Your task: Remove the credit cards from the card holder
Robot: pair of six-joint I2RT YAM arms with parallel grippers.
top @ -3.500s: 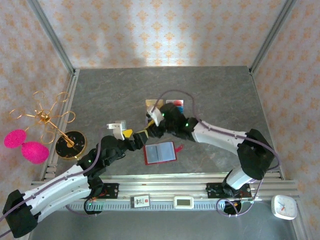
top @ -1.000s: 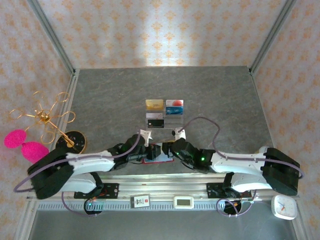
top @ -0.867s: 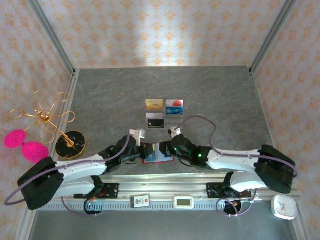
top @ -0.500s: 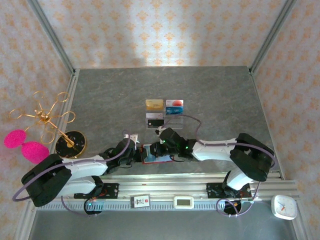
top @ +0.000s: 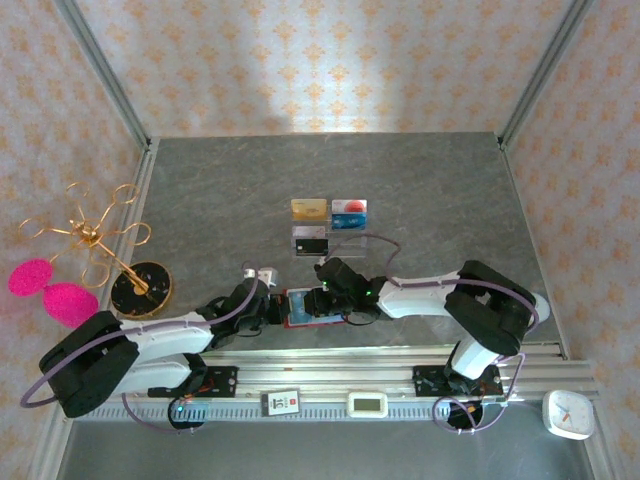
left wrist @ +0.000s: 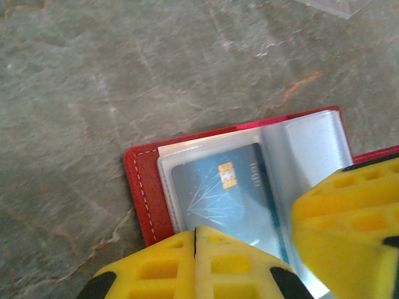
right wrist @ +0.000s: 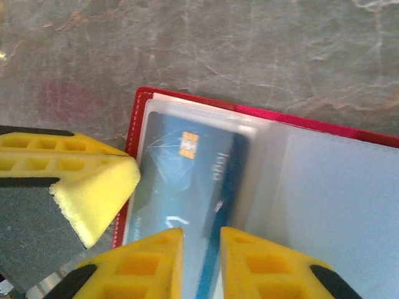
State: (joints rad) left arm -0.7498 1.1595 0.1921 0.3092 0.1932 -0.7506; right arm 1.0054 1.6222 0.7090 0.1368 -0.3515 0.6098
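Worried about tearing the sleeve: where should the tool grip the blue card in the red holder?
Pinch the blue plastic card at its spine-side edge, coming from that side of the red leather-look card holder: it lies flat, and its clear sleeve looks closed at the outer edge.

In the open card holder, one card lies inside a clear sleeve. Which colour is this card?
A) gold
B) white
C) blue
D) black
C: both wrist views show a blue card with a gold chip in the red holder.
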